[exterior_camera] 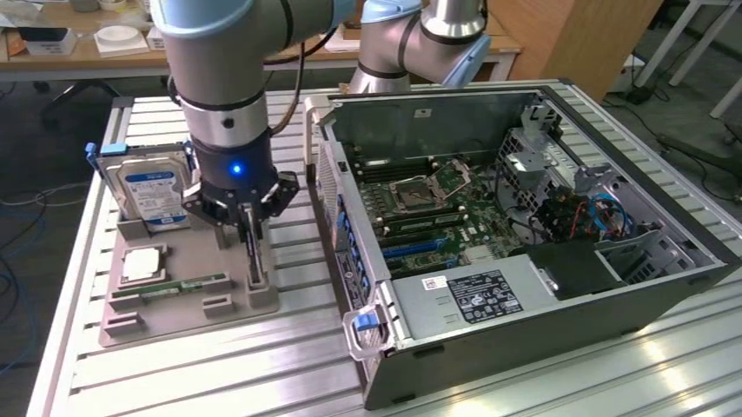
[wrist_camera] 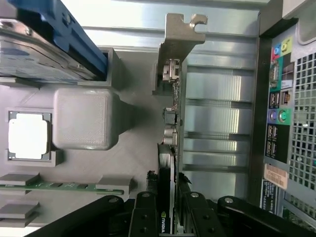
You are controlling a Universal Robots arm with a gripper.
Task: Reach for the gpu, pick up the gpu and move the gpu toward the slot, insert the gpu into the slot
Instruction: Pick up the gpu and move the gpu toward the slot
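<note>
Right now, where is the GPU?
In the exterior view's left half, the gpu stands on edge in the grey holder tray, on its side nearest the computer case, with the gripper at it.

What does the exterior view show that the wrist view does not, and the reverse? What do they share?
Exterior view: the arm above the gripper, and the inside of the open computer case, with the motherboard and its CPU socket.
Wrist view: the gpu seen along its upper edge, with its silver bracket, and the case's rear ports.
Both: the gripper shut on the gpu, which stands in the gray holder, beside the hard drive, the processor chip and the memory stick.
</note>
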